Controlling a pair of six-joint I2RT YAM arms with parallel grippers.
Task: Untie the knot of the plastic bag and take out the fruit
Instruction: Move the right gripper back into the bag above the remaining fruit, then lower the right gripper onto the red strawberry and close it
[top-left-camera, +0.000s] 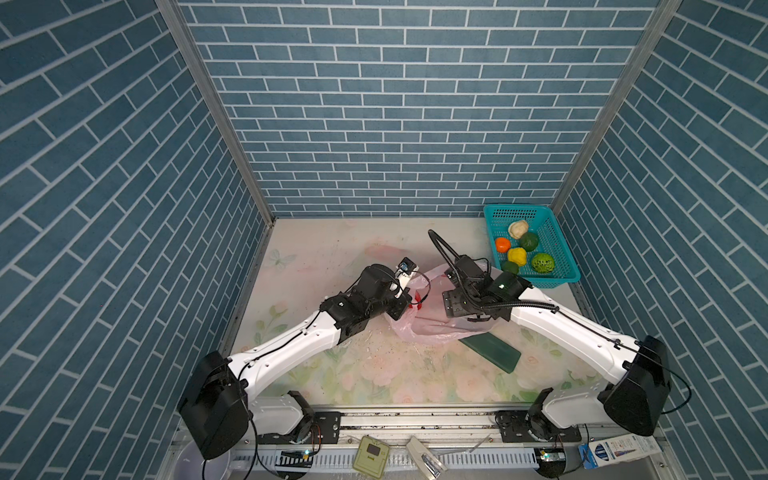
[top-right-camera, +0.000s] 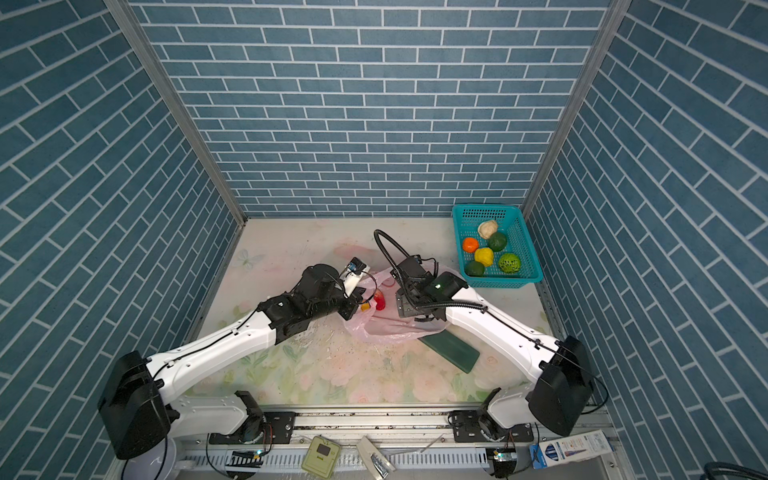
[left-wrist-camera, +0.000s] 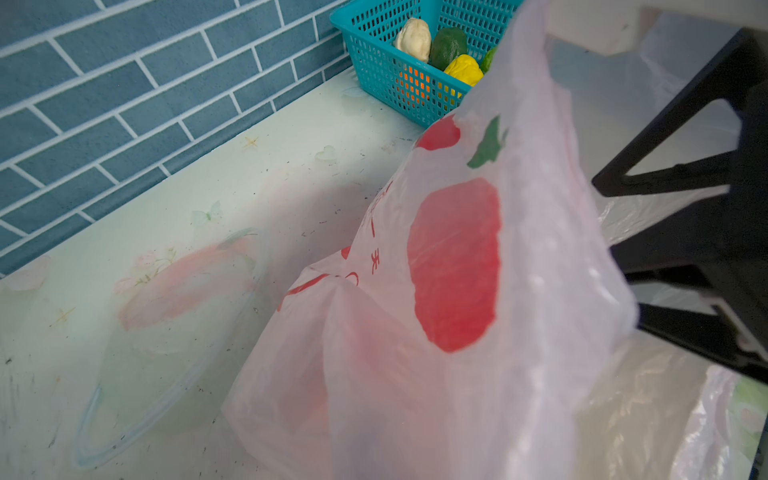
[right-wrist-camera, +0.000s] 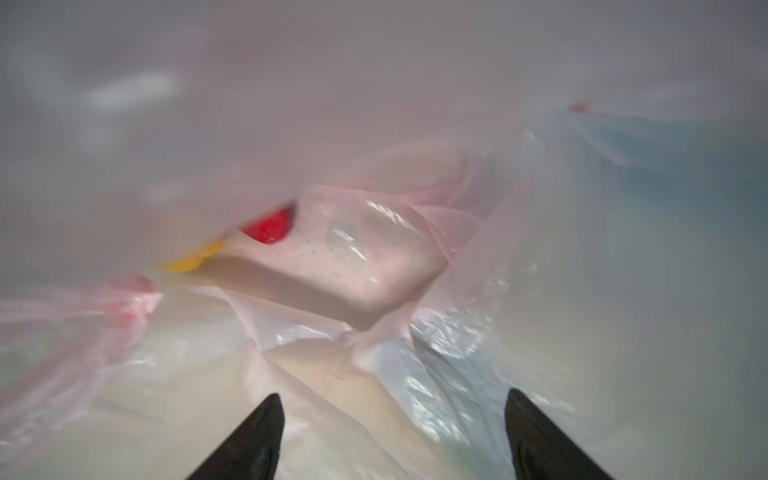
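While the left gripper (top-left-camera: 405, 307) clamps the plastic bag (top-left-camera: 432, 328), the right gripper (right-wrist-camera: 392, 392) sits inside, jaws apart. Ahead: one red fruit (right-wrist-camera: 268, 226), one yellow fruit (right-wrist-camera: 193, 259); behind, six fruits (top-left-camera: 517, 256) in one basket (top-left-camera: 555, 284).

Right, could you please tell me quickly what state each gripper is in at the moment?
Left gripper: shut, apparently pinching the rim of the plastic bag.
Right gripper: open inside the bag, holding nothing.
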